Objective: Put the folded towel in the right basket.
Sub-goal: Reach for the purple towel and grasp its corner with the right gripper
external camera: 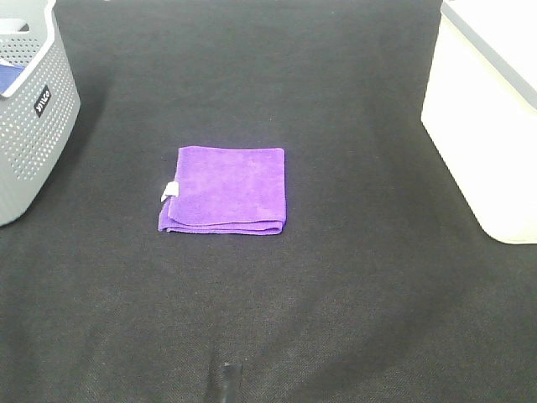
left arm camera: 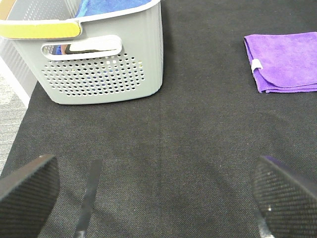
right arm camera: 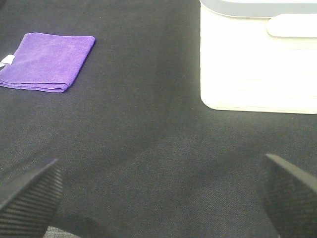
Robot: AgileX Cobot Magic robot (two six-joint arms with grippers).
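A folded purple towel (external camera: 224,190) with a small white tag lies flat on the black mat near the middle. It also shows in the left wrist view (left arm camera: 285,61) and the right wrist view (right arm camera: 45,61). The right basket (external camera: 487,109) is white and stands at the right edge; the right wrist view (right arm camera: 257,64) shows its side wall. My left gripper (left arm camera: 153,198) is open and empty, well short of the towel. My right gripper (right arm camera: 158,198) is open and empty, between towel and white basket. Neither gripper shows in the high view.
A grey perforated basket (external camera: 29,117) stands at the left edge, holding blue cloth (left arm camera: 111,6). The black mat (external camera: 268,319) covers the table. The mat's edge and grey floor (left arm camera: 10,104) show beside the grey basket.
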